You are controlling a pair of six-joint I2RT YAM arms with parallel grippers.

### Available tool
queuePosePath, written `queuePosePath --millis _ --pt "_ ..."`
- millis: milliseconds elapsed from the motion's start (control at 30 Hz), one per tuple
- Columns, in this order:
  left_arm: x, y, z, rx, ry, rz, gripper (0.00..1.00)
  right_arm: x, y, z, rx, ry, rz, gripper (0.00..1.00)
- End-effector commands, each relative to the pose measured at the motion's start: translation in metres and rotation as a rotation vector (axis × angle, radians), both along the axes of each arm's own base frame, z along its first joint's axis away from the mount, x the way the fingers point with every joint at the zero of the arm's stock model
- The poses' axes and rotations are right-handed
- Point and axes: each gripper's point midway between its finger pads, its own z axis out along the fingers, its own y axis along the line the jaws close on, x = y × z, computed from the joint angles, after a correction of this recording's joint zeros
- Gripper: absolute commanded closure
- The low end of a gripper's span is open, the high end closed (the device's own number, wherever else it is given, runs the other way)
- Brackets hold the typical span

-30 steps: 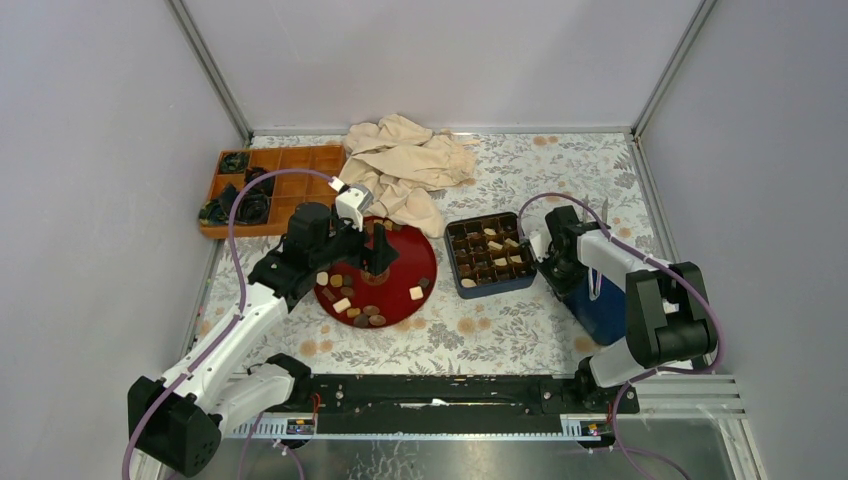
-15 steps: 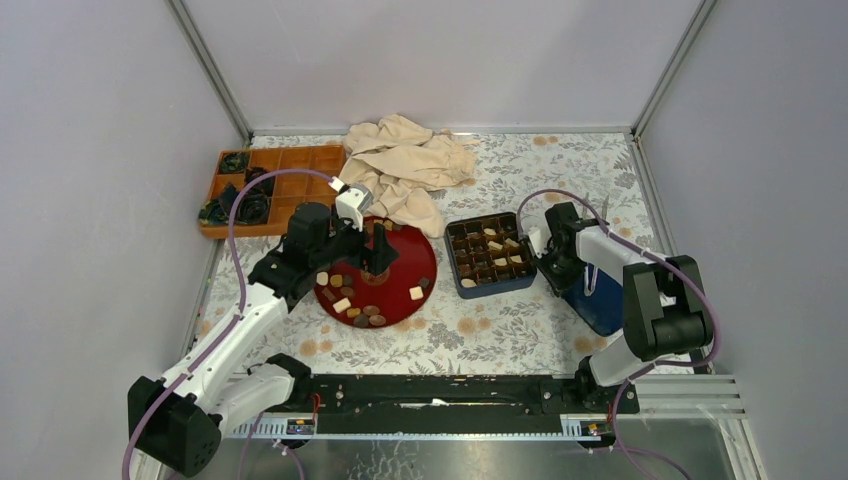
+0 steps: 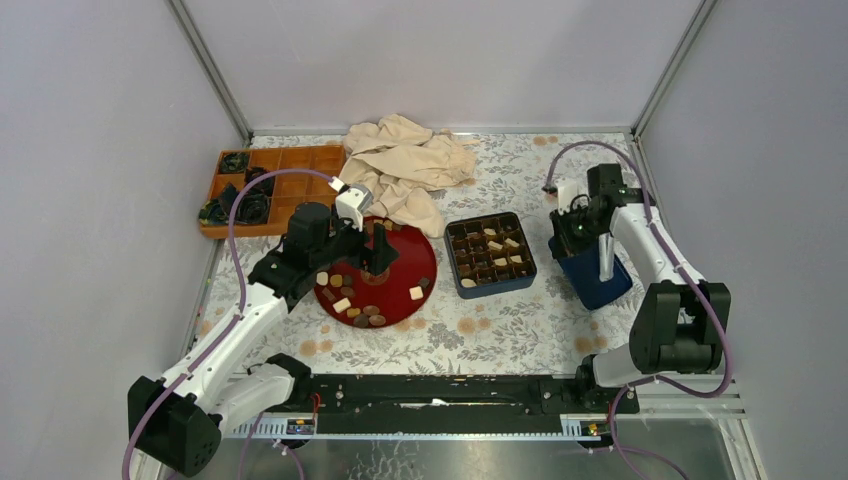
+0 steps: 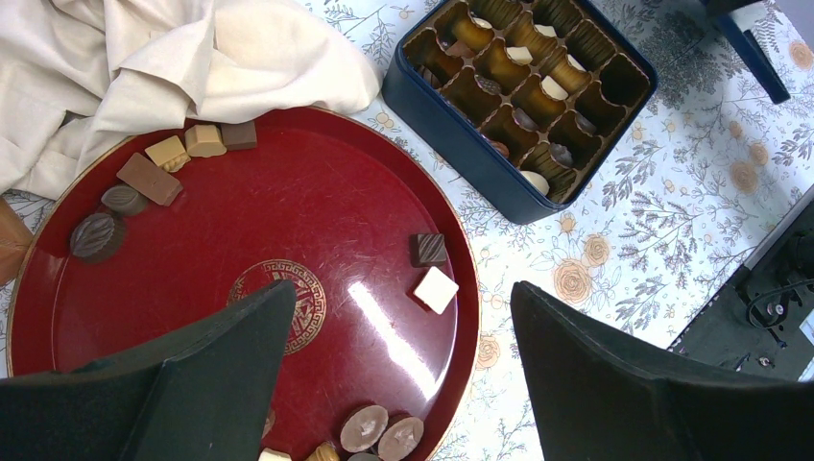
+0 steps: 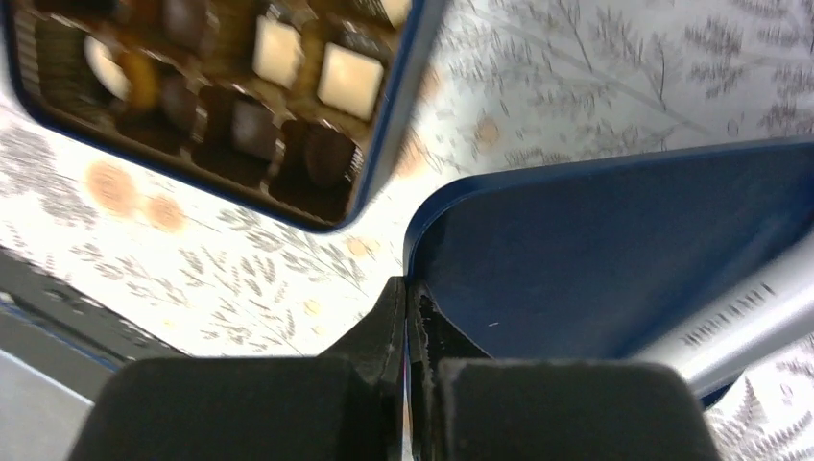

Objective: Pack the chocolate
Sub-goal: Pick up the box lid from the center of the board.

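Observation:
Several chocolate pieces [image 3: 345,300], dark, light brown and cream, lie on a round red tray [image 3: 405,285]; the left wrist view shows a cream square [image 4: 437,288] near the tray's rim [image 4: 461,240]. My left gripper [image 3: 378,250] hovers open over this tray [image 4: 403,298], holding nothing. A dark blue box [image 3: 495,290] with partly filled compartments stands right of the tray [image 4: 461,158]. My right gripper [image 3: 583,228] is shut on the rim of the blue lid [image 3: 592,280], which tilts up off the table. In the right wrist view the lid [image 5: 614,250] sits between the shut jaws [image 5: 411,298].
A crumpled beige cloth [image 3: 405,165] lies behind the red tray and overlaps its far edge [image 4: 192,58]. An orange compartment tray [image 3: 295,185] with dark paper cups sits at the back left. Grey walls close in on three sides.
My right gripper has closed on the lid's rim and the right arm has swung back and to the right, lifting that edge. The left arm has not moved.

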Motion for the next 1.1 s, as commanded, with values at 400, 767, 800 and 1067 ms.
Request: queuePosePath --millis 400,767,800,1067 --pt "0.002 0.0 -0.003 -0.003 -0.003 -0.001 0.09 0.047 0.049 0.114 0.624 -0.092 -0.09 1.0" --pt "-0.017 -0.056 0.052 -0.384 0.036 -0.135 0.08 0.05 0.065 0.177 0.773 -0.226 -0.069 1.0" --pt "-0.019 -0.065 0.06 -0.436 0.037 -0.142 0.08 0.05 0.067 0.184 0.793 -0.237 -0.07 1.0" --pt "-0.014 -0.144 0.09 -0.605 -0.046 -0.043 0.06 0.054 0.08 0.217 0.992 -0.221 -0.134 1.0"
